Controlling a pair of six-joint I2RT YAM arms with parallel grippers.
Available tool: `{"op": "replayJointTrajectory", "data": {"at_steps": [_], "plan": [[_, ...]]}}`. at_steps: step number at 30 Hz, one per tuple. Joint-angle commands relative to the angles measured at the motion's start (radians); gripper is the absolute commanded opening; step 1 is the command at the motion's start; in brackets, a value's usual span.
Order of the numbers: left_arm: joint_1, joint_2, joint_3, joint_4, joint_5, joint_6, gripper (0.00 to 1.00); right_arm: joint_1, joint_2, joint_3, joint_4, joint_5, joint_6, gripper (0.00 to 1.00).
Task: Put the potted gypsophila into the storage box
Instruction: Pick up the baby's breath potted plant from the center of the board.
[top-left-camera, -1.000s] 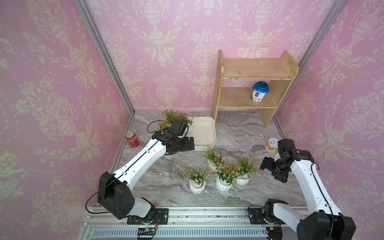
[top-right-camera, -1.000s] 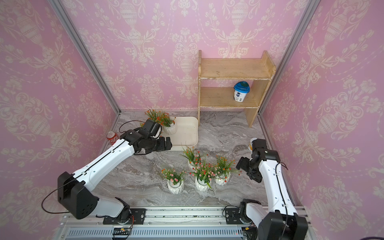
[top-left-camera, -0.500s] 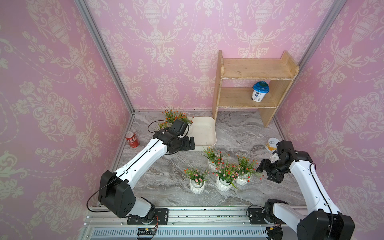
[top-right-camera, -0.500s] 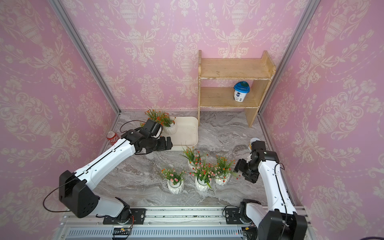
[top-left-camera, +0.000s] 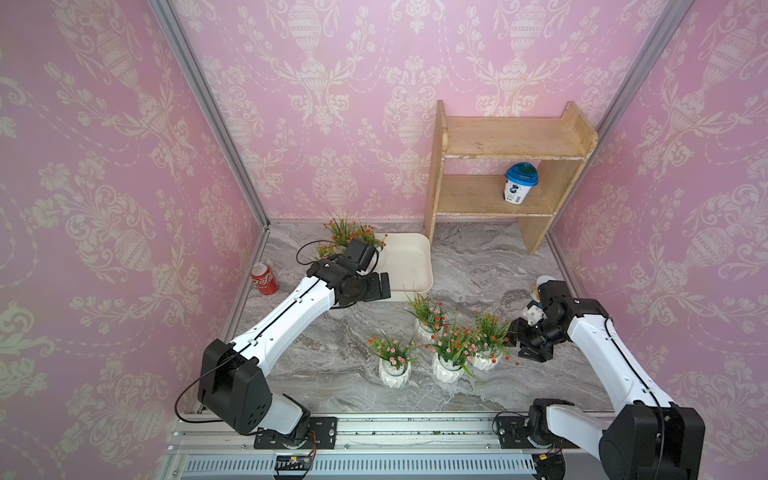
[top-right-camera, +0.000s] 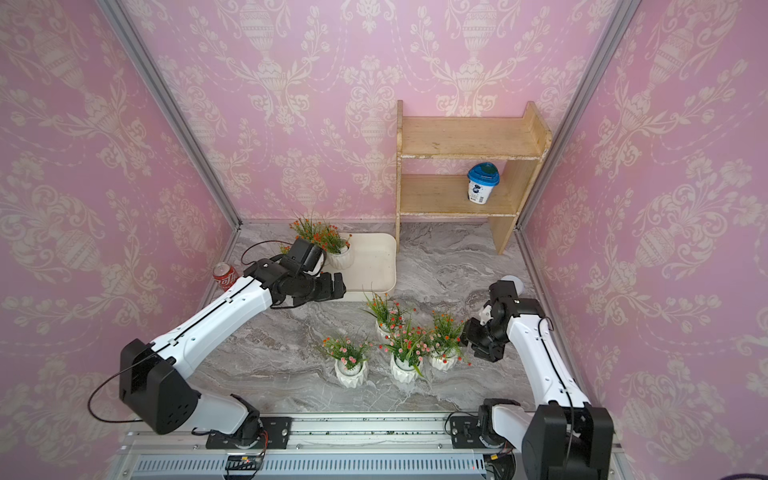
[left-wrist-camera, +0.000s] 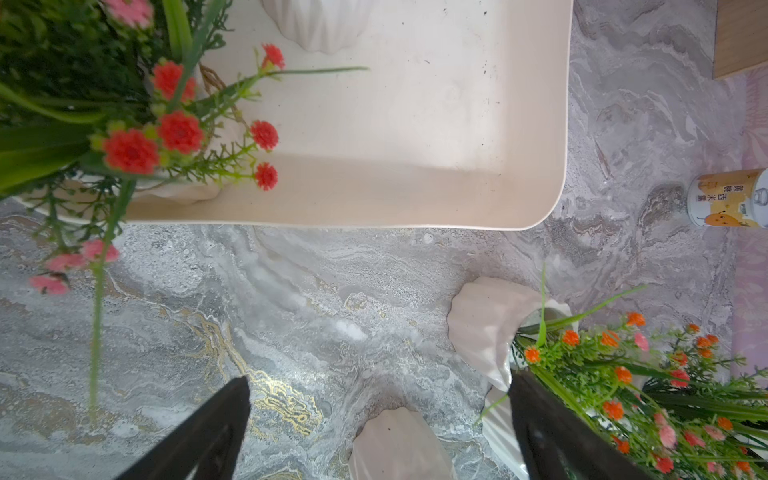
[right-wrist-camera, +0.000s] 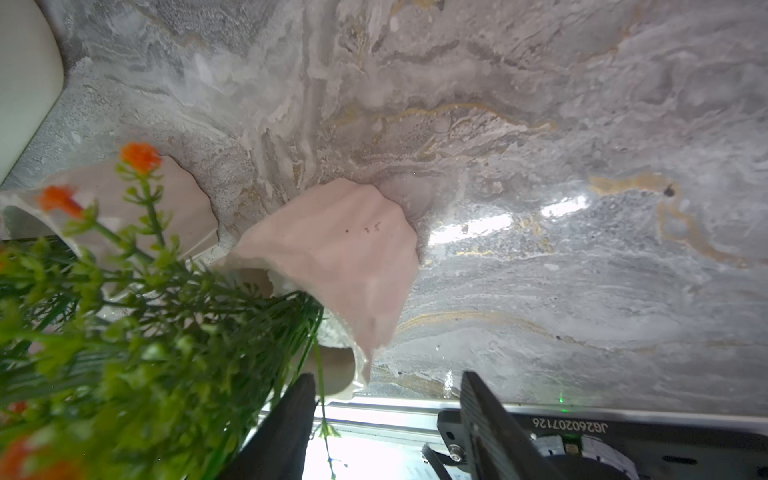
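Potted gypsophila (top-left-camera: 486, 343) stands beside the right pincer (top-left-camera: 512, 337), wrist bent inward.

The left arm (top-left-camera: 291, 316) hides part of the potted gypsophila (top-left-camera: 347, 232) in the storage box (top-left-camera: 409, 266); perhaps three.

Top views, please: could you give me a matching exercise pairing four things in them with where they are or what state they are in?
1. red soda can
2. blue-lidded tub
3. storage box
4. left gripper

A. on the lower tier of the wooden shelf
B. open, holding nothing
C. on the table, by the wall on the left arm's side
D. has potted gypsophila standing in it

Pairs: 1-C, 2-A, 3-D, 4-B
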Motion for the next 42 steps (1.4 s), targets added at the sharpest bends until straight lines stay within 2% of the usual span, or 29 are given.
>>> {"op": "replayJointTrajectory", "data": {"at_steps": [1,13,27,33,38,42], "plan": [[-0.004,0.005,0.001,-0.005,-0.025,-0.018,0.99,0.013,0.011,-0.017,0.017,0.019,-0.006,0.55],[-0.004,0.002,-0.005,-0.006,-0.029,-0.019,0.99,0.061,0.077,-0.031,0.066,0.079,0.008,0.50],[-0.003,0.012,-0.013,0.001,-0.028,-0.018,0.99,0.095,0.124,-0.038,0.126,0.112,0.022,0.39],[-0.003,0.014,-0.014,0.004,-0.025,-0.020,0.99,0.104,0.134,-0.039,0.136,0.121,0.021,0.32],[-0.003,0.017,-0.013,0.008,-0.023,-0.021,0.99,0.107,0.119,-0.034,0.130,0.125,0.018,0.21],[-0.003,0.020,-0.009,0.006,-0.023,-0.019,0.99,0.108,0.105,-0.022,0.111,0.130,0.014,0.18]]}}
